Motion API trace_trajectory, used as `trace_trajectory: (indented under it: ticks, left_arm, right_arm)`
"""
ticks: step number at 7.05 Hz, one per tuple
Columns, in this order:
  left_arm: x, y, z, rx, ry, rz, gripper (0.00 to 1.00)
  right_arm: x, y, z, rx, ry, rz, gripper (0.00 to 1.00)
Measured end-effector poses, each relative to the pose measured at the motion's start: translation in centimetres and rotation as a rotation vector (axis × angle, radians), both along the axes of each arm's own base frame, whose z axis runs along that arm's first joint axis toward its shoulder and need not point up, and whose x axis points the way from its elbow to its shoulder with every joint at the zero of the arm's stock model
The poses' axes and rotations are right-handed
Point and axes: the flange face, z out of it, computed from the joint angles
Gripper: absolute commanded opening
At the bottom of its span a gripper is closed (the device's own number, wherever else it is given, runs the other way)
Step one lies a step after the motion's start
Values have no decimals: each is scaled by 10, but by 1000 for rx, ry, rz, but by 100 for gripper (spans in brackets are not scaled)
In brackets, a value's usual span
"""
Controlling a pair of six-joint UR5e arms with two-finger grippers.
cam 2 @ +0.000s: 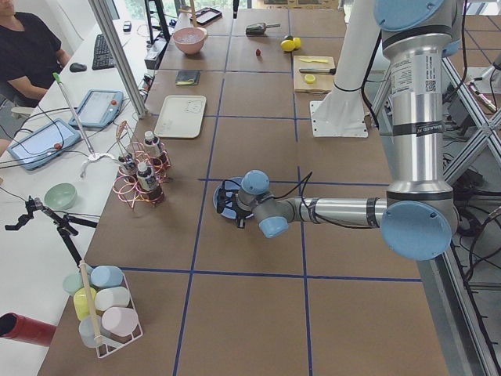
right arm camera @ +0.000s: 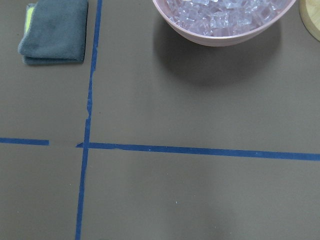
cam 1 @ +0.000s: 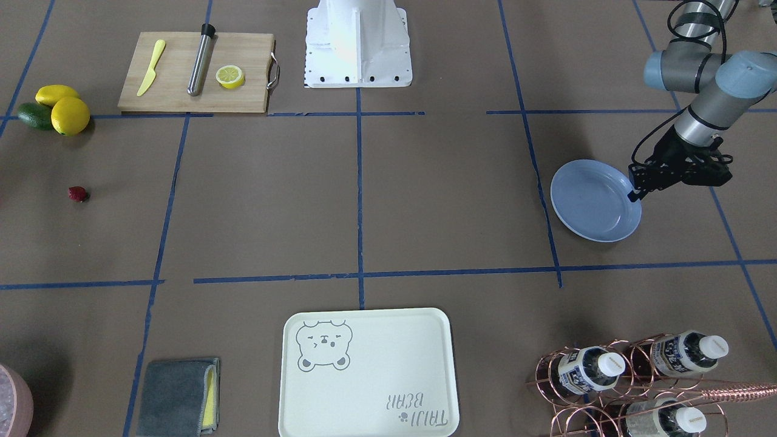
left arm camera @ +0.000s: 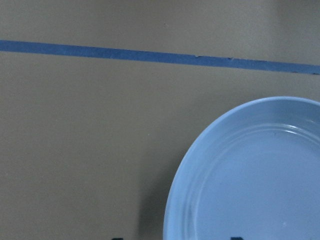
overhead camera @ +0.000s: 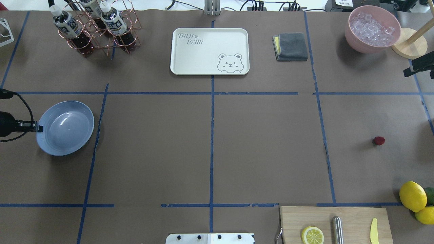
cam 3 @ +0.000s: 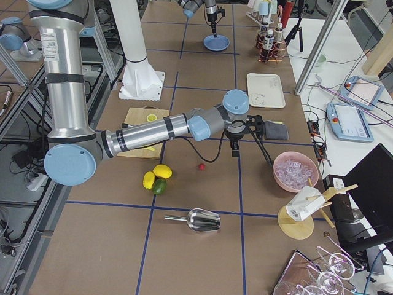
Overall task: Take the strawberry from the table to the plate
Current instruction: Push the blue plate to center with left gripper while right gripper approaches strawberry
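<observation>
Reaching low and level to plate point(cam 1: 592, 205) rim with left gripper point(cam 1: 634, 194) nearly closed on it; right gripper point(cam 3: 236, 147) raised over table point(cam 3: 202, 184), finger spacing impossible to tell.

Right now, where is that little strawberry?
In the overhead view the strawberry lies on the table, right side, just beyond the lemons, far from the plate.
</observation>
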Motion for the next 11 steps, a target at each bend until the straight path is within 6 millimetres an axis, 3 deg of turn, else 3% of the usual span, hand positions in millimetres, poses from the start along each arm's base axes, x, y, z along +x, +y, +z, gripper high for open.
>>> trace_trajectory:
  ticks: [2,3,5,6,7,8,11]
  left_arm:
    - [-9,3,-27,-25,54,46,0]
    - [-17,-12,-54,-55,64,38,0]
    - [-4,-59,-157,-95,78,-11,0]
    - [13,-74,-212,-146,121,-62,0]
    - [46,-76,-255,-199,166,-103,0]
    - [92,-65,-286,-245,196,-125,0]
    - [218,-10,-347,-337,248,-144,0]
  right_arm:
    - [1,3,6,-11,3,0,100]
    - [1,10,17,-24,10,-3,100]
    - [-13,27,37,-15,36,-16,100]
    - [-27,34,42,-13,43,-25,100]
    - [-41,40,46,-17,53,-36,100]
    - [-57,45,47,-21,62,-47,100]
    - [-92,67,58,-30,75,-70,100]
